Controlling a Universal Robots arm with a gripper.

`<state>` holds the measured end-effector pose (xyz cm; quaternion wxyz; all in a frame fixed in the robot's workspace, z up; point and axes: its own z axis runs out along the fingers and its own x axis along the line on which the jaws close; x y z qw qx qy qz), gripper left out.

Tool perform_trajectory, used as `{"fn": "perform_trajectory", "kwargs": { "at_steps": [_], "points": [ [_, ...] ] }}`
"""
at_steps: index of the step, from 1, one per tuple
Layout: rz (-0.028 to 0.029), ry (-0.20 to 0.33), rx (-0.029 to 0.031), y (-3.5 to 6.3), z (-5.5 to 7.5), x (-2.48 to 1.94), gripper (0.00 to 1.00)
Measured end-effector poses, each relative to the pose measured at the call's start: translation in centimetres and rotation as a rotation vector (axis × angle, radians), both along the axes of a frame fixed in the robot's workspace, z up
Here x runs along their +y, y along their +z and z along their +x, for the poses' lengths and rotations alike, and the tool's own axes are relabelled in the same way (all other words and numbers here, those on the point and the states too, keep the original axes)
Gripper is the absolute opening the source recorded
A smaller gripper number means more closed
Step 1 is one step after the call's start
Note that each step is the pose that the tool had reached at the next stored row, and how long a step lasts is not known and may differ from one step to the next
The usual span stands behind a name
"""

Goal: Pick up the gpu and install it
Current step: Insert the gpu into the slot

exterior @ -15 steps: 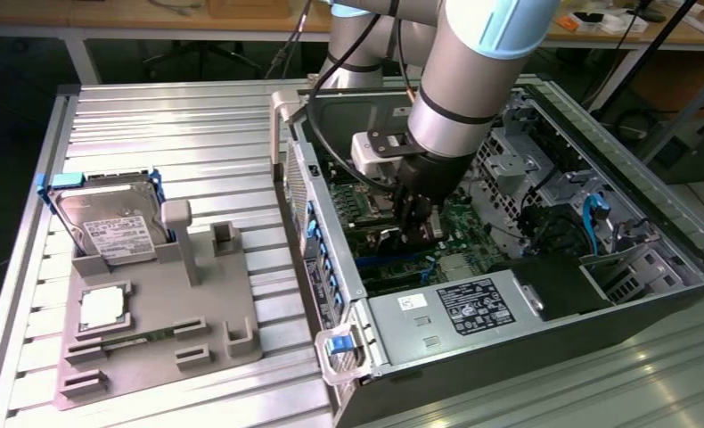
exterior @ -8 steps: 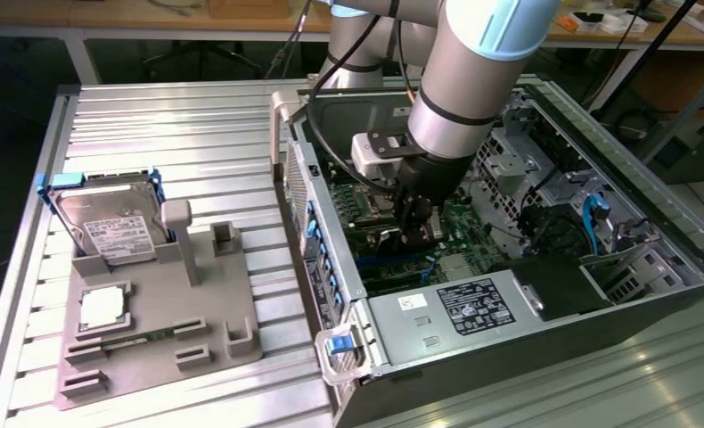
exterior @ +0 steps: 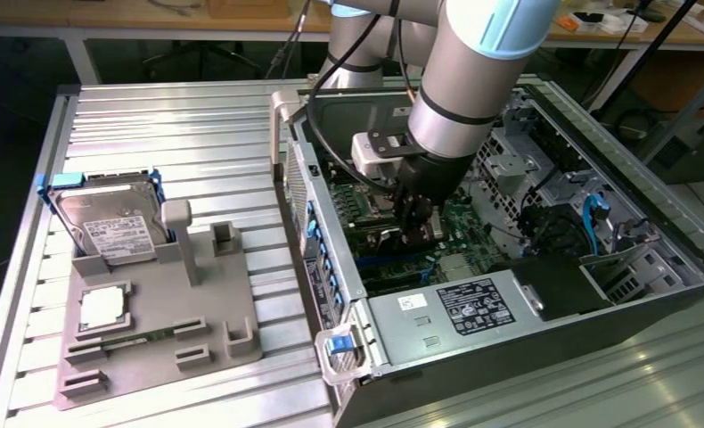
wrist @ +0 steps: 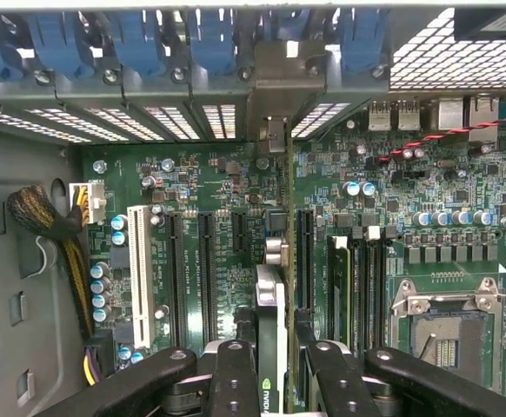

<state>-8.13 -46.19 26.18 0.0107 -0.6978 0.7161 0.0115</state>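
In the wrist view the gpu (wrist: 271,300) stands edge-on over the green motherboard (wrist: 227,187). Its silver bracket end (wrist: 275,139) reaches toward the case's rear slot openings. My gripper (wrist: 275,360) is shut on the card, with a black finger (wrist: 234,378) on either side of it. The card runs alongside a long black expansion slot (wrist: 304,261); whether it sits in a slot I cannot tell. In the exterior view the gripper (exterior: 418,230) is down inside the open computer case (exterior: 328,267), just above the motherboard, and the arm hides most of the card.
Blue slot latches (wrist: 209,39) line the case's rear wall. A white slot (wrist: 136,265), memory slots (wrist: 357,278) and the CPU socket (wrist: 449,326) flank the card. Outside the case, a grey fixture (exterior: 162,357) holds a hard drive (exterior: 114,227) and a processor (exterior: 102,305). The power supply (exterior: 471,308) sits near the rear.
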Motion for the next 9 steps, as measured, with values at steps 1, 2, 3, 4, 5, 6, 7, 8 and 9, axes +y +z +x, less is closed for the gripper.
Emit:
{"fn": "perform_trajectory", "kwargs": {
  "at_steps": [1,2,3,4,5,6,7,8,9],
  "points": [
    [-0.0006,0.000,-0.0002,0.00,0.00,0.00,0.27],
    [-0.0009,0.000,-0.0001,0.00,0.00,-0.04,0.27],
    [-0.0010,0.000,-0.0001,-0.02,0.00,-0.09,0.27],
    [-0.0008,0.000,-0.0002,-0.14,0.00,-0.09,0.27],
    [-0.0015,0.000,0.0002,-0.28,-0.01,-0.09,0.27],
    [-0.0014,0.000,0.0000,-0.43,-0.02,-0.09,0.27],
    [-0.0007,0.000,-0.0002,-0.44,-0.03,-0.09,0.27],
    [-0.0007,0.000,0.0002,-0.08,-0.04,-0.08,0.27],
    [-0.0012,0.000,0.0003,-0.07,-0.06,-0.09,0.27]
  ]
}}
